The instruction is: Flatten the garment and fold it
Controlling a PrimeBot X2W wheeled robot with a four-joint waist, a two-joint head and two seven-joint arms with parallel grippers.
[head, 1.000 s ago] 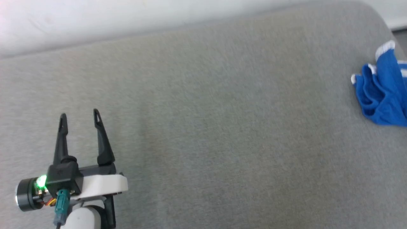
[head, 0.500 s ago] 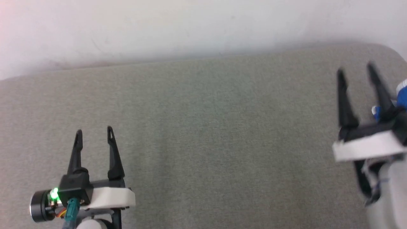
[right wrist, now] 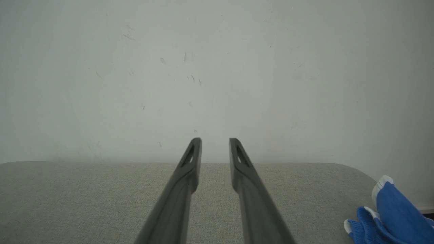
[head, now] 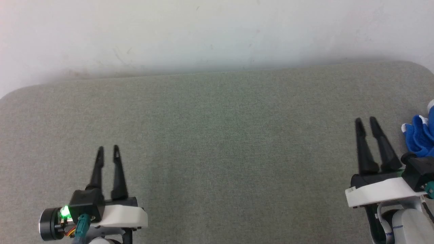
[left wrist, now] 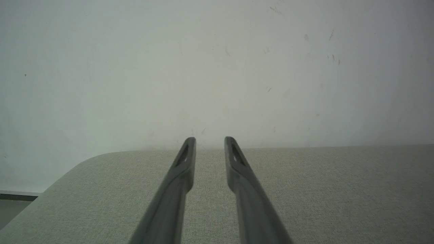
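Both pairs of jaws stand slightly apart with nothing between them. Your left gripper (head: 108,148) is at the lower left of the head view and your right gripper (head: 365,120) at the lower right, each with its fingers pointing toward the wall.

The garment (head: 418,139) lies bunched in a bright blue heap with white trim at the far right edge of the head view, partly cut off by the frame. It sits just beside your right gripper, on its outer side. From this angle you cannot tell whether the cloth touches the gripper's black housing. In the right wrist view the heap is at the lower right corner, clear of both fingers and near a rounded corner of the table.

The grey-green fabric-covered table (head: 217,142) stretches between the two grippers. Behind it rises a pale, lightly scuffed wall (head: 217,30). A green light (head: 63,211) glows on your left wrist.
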